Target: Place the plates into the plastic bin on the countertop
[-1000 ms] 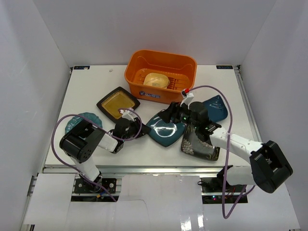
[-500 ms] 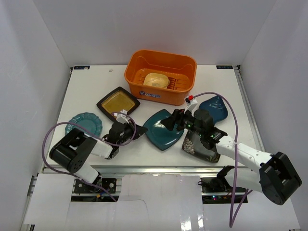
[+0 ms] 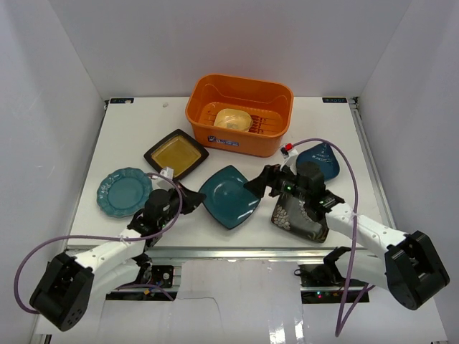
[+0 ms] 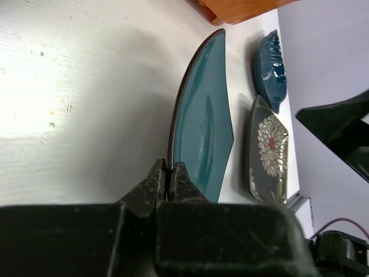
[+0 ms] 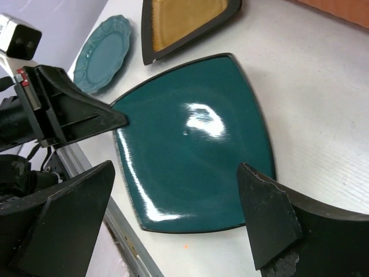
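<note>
Down by the front rail, the left end effector [image 4: 171, 180] has its jaws clamped on the near-left rim of the teal square plate [image 3: 229, 195]. That plate has slid left in the last second, drawn away from the black floral plate [image 3: 297, 215]. The right end effector [image 5: 176, 173] hangs over the plate's right side, fingers spread wide, holding nothing.

So 1 arm owns the plate now, and has its rim raised. It's tight on the worktop [image 3: 143, 122]: the scalloped teal plate [image 3: 124, 191] sits just left and the amber square plate [image 3: 176, 153] just beyond.

Farther back, the orange bin [image 3: 251, 140] holds 1 yellow plate [image 3: 232, 118] with floor to spare. Its front wall needs clearing.
</note>
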